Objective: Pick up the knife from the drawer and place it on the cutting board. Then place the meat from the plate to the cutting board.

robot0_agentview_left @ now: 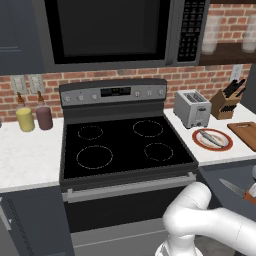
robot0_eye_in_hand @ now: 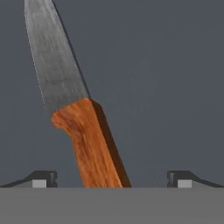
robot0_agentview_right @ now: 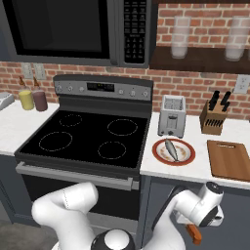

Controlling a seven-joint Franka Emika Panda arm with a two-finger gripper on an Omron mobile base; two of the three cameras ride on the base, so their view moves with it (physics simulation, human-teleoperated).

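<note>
The knife [robot0_eye_in_hand: 74,109] lies flat on the floor of the open drawer [robot0_eye_in_hand: 166,87], orange-brown handle toward me, silver blade pointing away. My gripper [robot0_eye_in_hand: 111,179] hovers right over the handle, open, with one fingertip on each side and not touching it. From the left base, the knife [robot0_agentview_left: 235,189] shows in the drawer [robot0_agentview_left: 220,175] below the counter's right end. The orange handle [robot0_agentview_right: 194,233] pokes out under my hand [robot0_agentview_right: 211,202]. The meat [robot0_agentview_right: 171,149] rests on the plate [robot0_agentview_right: 157,152]. To its right lies the bare cutting board [robot0_agentview_right: 228,159].
A silver toaster [robot0_agentview_right: 171,116] stands behind the plate and a wooden knife block [robot0_agentview_right: 214,119] behind the board. The black stove [robot0_agentview_right: 93,134] is to the left, a microwave [robot0_agentview_right: 63,27] above it. Two jars [robot0_agentview_left: 34,119] sit on the left counter.
</note>
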